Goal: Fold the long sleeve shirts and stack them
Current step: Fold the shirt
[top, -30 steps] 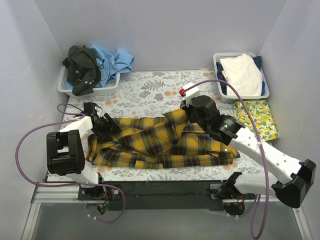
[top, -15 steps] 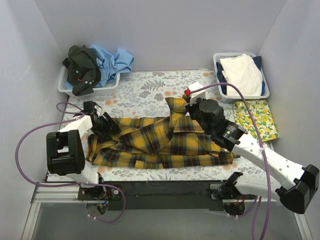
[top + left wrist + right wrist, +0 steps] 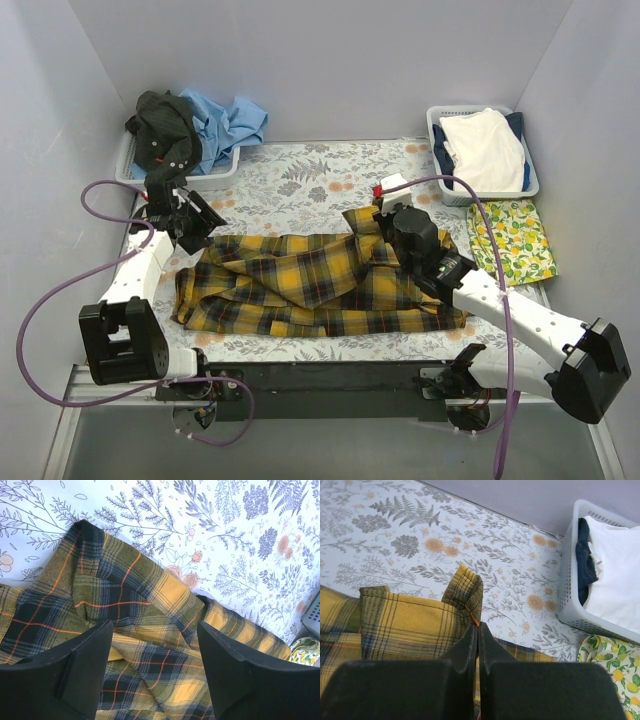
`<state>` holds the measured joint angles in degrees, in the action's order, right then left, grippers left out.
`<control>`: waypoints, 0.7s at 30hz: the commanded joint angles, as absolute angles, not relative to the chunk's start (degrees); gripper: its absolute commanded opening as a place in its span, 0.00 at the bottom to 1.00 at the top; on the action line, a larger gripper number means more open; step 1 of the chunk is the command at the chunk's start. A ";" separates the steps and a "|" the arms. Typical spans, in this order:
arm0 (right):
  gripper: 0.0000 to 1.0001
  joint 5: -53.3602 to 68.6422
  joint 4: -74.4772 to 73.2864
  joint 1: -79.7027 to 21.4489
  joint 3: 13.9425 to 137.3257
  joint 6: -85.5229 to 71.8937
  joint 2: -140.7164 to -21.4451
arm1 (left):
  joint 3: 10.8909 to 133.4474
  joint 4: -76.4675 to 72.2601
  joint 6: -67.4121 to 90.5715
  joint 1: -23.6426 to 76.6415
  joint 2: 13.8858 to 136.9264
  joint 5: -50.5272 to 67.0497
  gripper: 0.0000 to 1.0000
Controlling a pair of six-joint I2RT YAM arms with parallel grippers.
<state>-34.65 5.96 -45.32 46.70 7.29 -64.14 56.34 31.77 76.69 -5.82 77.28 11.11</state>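
Well, right claw (image 3: 477, 628) grips a raised edge of plaid shirt (image 3: 300, 285); left claw (image 3: 154, 629) hovers released.

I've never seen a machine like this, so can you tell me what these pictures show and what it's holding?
These are two robot arms, left and right, bolted side by side. The big picture looks down from above; the other two come from cameras on the wrists. A yellow-and-black plaid flannel shirt lies on the grey flowery table cover. The right hand is pinched shut on a corner of it. The left hand is open over the shirt, holding nothing. A light grey plastic basket at the back left holds a dark shirt and a light blue shirt.
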 commanded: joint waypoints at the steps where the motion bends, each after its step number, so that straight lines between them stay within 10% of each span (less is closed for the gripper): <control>1: 0.01 -42.09 12.04 -44.65 44.65 6.33 -62.14 | 56.87 32.52 76.73 -5.89 76.20 11.59 0.68; 15: 0.01 -43.95 8.36 -44.38 36.39 -2.80 -56.34 | 54.05 28.30 76.46 -4.40 79.89 22.50 0.67; 18: 0.25 -42.45 1.43 -44.38 38.05 -7.54 -56.25 | 53.79 27.34 77.34 -2.99 81.65 22.24 0.67; 19: 0.51 -42.97 -1.03 -44.38 39.45 -11.47 -56.16 | 53.88 27.07 77.87 -2.47 82.09 22.15 0.67; 21: 0.59 -45.16 -9.64 -44.38 40.25 -16.41 -55.46 | 54.14 26.55 78.05 -1.76 83.23 21.63 0.67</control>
<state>-42.09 2.46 -44.62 36.95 -5.30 -57.34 54.15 28.21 77.21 -3.14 82.17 20.60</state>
